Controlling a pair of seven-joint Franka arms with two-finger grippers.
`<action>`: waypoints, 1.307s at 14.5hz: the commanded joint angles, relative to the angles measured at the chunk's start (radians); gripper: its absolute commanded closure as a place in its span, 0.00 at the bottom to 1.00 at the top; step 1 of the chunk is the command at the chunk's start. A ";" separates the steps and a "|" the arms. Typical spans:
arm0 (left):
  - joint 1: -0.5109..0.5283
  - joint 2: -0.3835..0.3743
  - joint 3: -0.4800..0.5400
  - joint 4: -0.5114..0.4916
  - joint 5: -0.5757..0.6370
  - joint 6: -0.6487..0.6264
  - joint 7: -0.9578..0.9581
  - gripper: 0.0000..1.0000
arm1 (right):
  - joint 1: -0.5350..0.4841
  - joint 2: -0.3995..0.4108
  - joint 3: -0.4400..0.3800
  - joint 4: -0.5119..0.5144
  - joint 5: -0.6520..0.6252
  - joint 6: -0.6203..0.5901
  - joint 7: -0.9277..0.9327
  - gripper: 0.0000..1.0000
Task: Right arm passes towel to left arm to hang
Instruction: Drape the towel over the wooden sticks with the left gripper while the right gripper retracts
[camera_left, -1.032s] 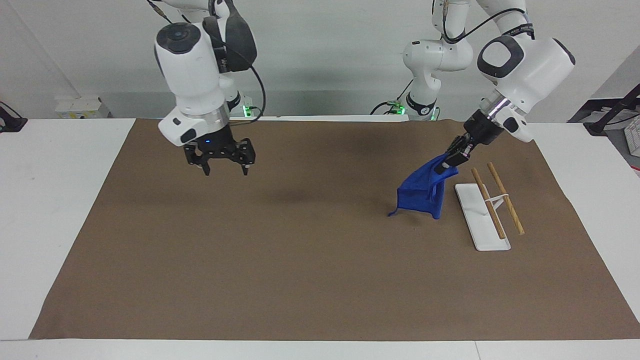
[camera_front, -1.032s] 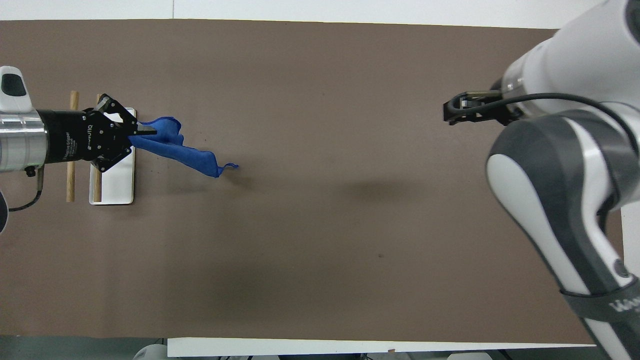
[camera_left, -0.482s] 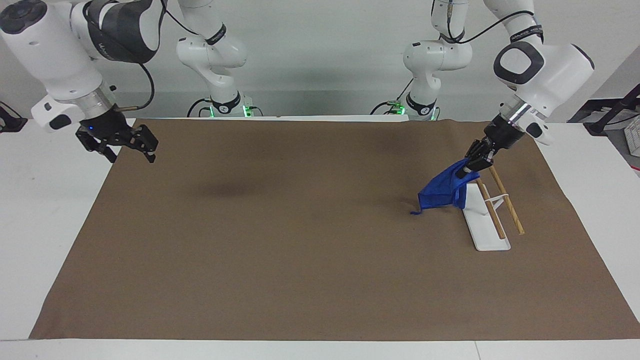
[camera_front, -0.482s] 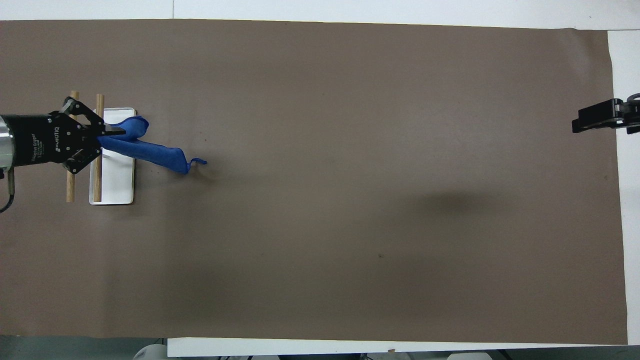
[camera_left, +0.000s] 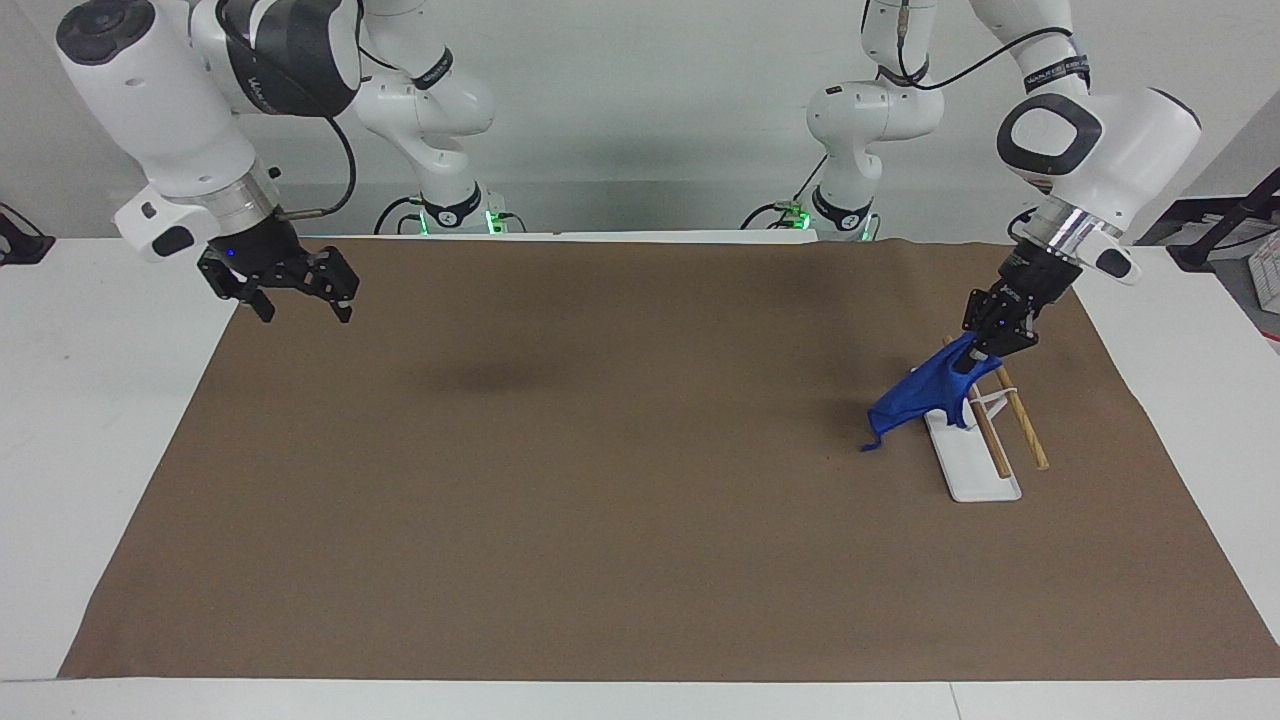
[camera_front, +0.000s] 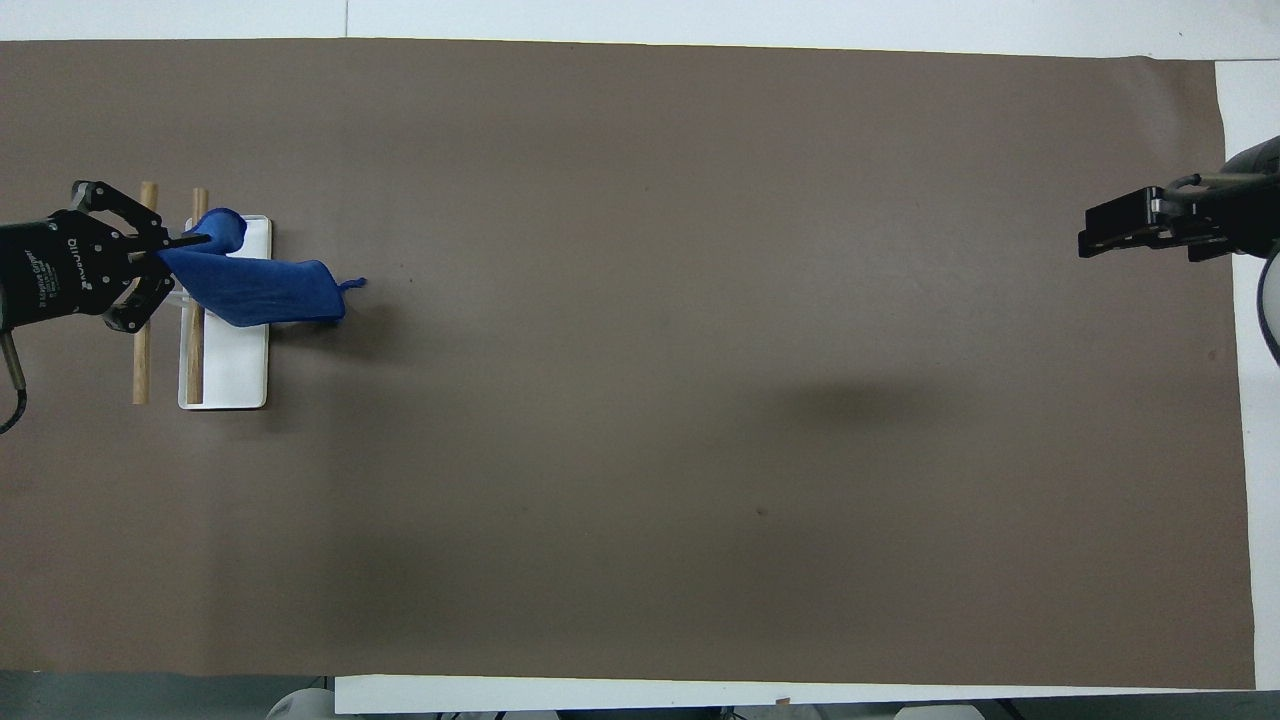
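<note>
Your left gripper (camera_left: 985, 352) is pinched tight on one end of the towel (camera_left: 918, 399), w/ its fingertips together, and it holds that end up over the rack (camera_left: 978, 430) near the left arm's end of the table. It grips just one end so the rest of the blue cloth can hang down and drape. The towel trails off the rack's white base toward the middle of the brown mat (camera_left: 600, 480), w/ its little loop at the low tip. The rack has two wood rails, and the cloth looks to lie across the one closer to the mat's middle, tho I can't tell for sure if it rests on it yet. So the pass is done, I think, and the hang is only part done. Your right gripper (camera_left: 295, 298) is open wide and holds nothing. It waits up high over the mat's edge at the right arm's end, near the middle of that edge, out of the way so it can't bump the cloth.
</note>
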 joint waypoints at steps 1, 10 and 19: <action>0.004 -0.030 -0.010 -0.054 0.019 0.092 -0.117 1.00 | -0.012 -0.001 0.000 0.009 0.004 -0.018 0.000 0.00; 0.014 -0.033 -0.010 -0.075 0.027 0.132 -0.284 0.99 | -0.012 -0.001 0.026 0.011 0.004 -0.019 0.000 0.00; 0.106 -0.023 -0.011 -0.065 0.178 0.163 -0.263 0.99 | -0.010 0.001 0.035 0.014 0.002 -0.025 -0.003 0.00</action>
